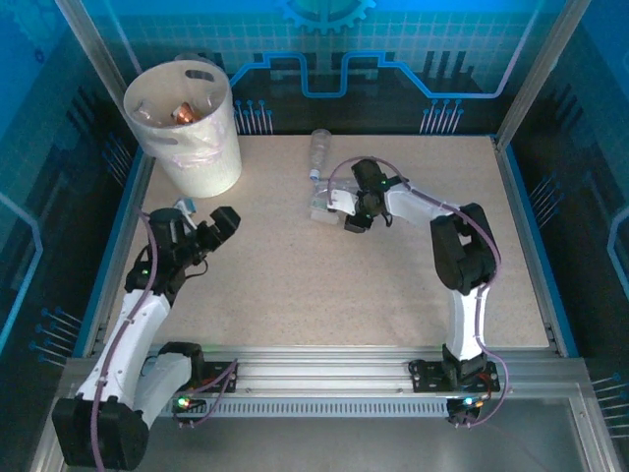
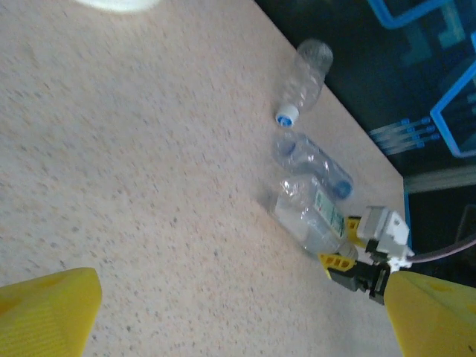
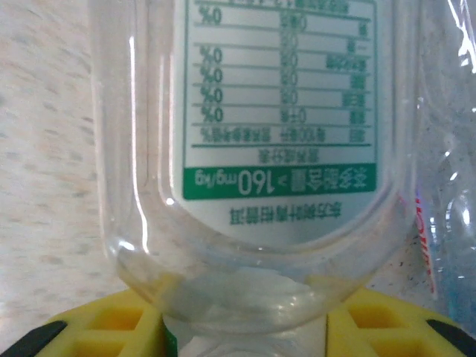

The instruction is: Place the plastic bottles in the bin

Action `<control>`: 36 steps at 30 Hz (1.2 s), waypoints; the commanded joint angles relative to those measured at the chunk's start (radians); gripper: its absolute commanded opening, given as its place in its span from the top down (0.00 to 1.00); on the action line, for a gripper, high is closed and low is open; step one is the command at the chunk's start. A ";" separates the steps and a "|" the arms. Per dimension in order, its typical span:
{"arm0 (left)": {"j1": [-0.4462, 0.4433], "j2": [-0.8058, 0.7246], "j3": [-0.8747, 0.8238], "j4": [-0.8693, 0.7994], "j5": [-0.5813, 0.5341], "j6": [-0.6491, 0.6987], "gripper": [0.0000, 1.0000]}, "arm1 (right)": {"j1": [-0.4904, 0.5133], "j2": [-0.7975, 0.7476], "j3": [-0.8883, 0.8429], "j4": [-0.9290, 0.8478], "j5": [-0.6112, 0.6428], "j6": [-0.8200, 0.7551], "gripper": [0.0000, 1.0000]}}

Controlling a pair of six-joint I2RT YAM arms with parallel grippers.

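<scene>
Currently: large white round plastic bin (image 1: 201,162), far-left corner of table (image 1: 295,295), holds some bottles (image 1: 184,115). Three lie outside. Right pincer (image 1: 352,216) clenched on clear green-labelled plastic bottle (image 3: 279,111); left pincer (image 1: 216,226) released, empty.

The table (image 1: 295,285) lies bare across its middle and near half, giving wide passage between the arms. The bin (image 1: 211,162) blocks the far-left corner, near the spread left gripper (image 1: 208,224). Three bottles crowd the far centre: the far bottle (image 1: 319,147), the blue-capped bottle (image 2: 309,158) and the green-labelled bottle (image 2: 312,216), which the right gripper (image 1: 332,208) clamps. Open tabletop separates bin from bottles, and the right arm (image 1: 457,246) arches over the right side
</scene>
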 commanded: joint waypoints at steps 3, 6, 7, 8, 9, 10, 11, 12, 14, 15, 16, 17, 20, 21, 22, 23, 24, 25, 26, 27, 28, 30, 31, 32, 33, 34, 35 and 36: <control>-0.091 0.019 -0.043 0.163 0.060 -0.031 0.01 | 0.030 -0.187 -0.101 0.027 -0.088 0.264 0.69; -0.104 0.065 -0.047 0.222 0.106 -0.099 0.01 | 0.034 -0.281 -0.160 0.050 -0.125 0.435 0.69; -0.105 0.091 -0.043 0.246 0.142 -0.107 0.01 | 0.034 -0.315 -0.180 0.054 -0.144 0.507 0.68; -0.110 0.115 -0.043 0.287 0.184 -0.107 0.01 | 0.034 -0.347 -0.200 0.055 -0.168 0.581 0.68; -0.120 0.135 -0.048 0.336 0.216 -0.110 0.01 | 0.035 -0.377 -0.222 0.062 -0.193 0.649 0.68; -0.139 0.154 -0.051 0.386 0.231 -0.113 0.01 | 0.034 -0.410 -0.252 0.076 -0.225 0.724 0.69; -0.162 0.171 -0.044 0.406 0.230 -0.108 0.01 | 0.035 -0.443 -0.287 0.104 -0.261 0.804 0.69; -0.179 0.185 -0.031 0.417 0.240 -0.087 0.01 | 0.034 -0.467 -0.318 0.132 -0.281 0.865 0.69; -0.217 0.226 -0.004 0.456 0.292 -0.043 0.01 | 0.036 -0.523 -0.405 0.229 -0.350 1.057 0.71; -0.229 0.244 0.005 0.478 0.314 -0.035 0.01 | 0.037 -0.542 -0.442 0.280 -0.390 1.140 0.72; -0.240 0.267 0.016 0.502 0.340 -0.034 0.01 | 0.043 -0.561 -0.486 0.350 -0.435 1.238 0.72; -0.247 0.289 0.026 0.521 0.358 -0.043 0.01 | 0.052 -0.579 -0.521 0.404 -0.475 1.299 0.71; -0.265 0.359 0.057 0.584 0.420 -0.071 0.01 | 0.078 -0.623 -0.565 0.491 -0.524 1.393 0.69; -0.274 0.378 0.063 0.612 0.440 -0.082 0.01 | 0.084 -0.632 -0.565 0.524 -0.541 1.424 0.70; -0.286 0.403 0.071 0.643 0.460 -0.092 0.01 | 0.091 -0.635 -0.593 0.565 -0.562 1.461 0.70; -0.298 0.425 0.077 0.675 0.477 -0.101 0.01 | 0.101 -0.636 -0.595 0.593 -0.580 1.490 0.70; -0.307 0.442 0.080 0.702 0.488 -0.111 0.01 | 0.109 -0.635 -0.590 0.603 -0.593 1.505 0.70; -0.318 0.460 0.083 0.743 0.498 -0.124 0.01 | 0.120 -0.631 -0.583 0.607 -0.602 1.521 0.69; -0.328 0.473 0.079 0.794 0.510 -0.143 0.01 | 0.131 -0.627 -0.576 0.606 -0.609 1.531 0.69; -0.331 0.483 0.078 0.835 0.519 -0.159 0.01 | 0.138 -0.626 -0.576 0.610 -0.615 1.542 0.69; -0.335 0.494 0.077 0.878 0.524 -0.178 0.01 | 0.146 -0.623 -0.576 0.620 -0.623 1.557 0.69; -0.335 0.510 0.074 0.945 0.528 -0.204 0.01 | 0.155 -0.623 -0.576 0.634 -0.638 1.575 0.68; -0.335 0.519 0.077 0.978 0.536 -0.215 0.01 | 0.159 -0.623 -0.576 0.646 -0.642 1.587 0.68; -0.335 0.529 0.081 1.006 0.545 -0.225 0.01 | 0.163 -0.625 -0.576 0.658 -0.645 1.594 0.68; -0.335 0.538 0.086 1.021 0.552 -0.230 0.03 | 0.165 -0.626 -0.576 0.661 -0.648 1.597 0.68; -0.335 0.546 0.092 1.026 0.554 -0.231 0.05 | 0.166 -0.628 -0.576 0.661 -0.654 1.599 0.68; -0.335 0.551 0.098 1.021 0.552 -0.229 0.09 | 0.166 -0.629 -0.576 0.661 -0.662 1.598 0.68; -0.335 0.555 0.101 1.020 0.550 -0.225 0.12 | 0.166 -0.630 -0.577 0.660 -0.669 1.598 0.68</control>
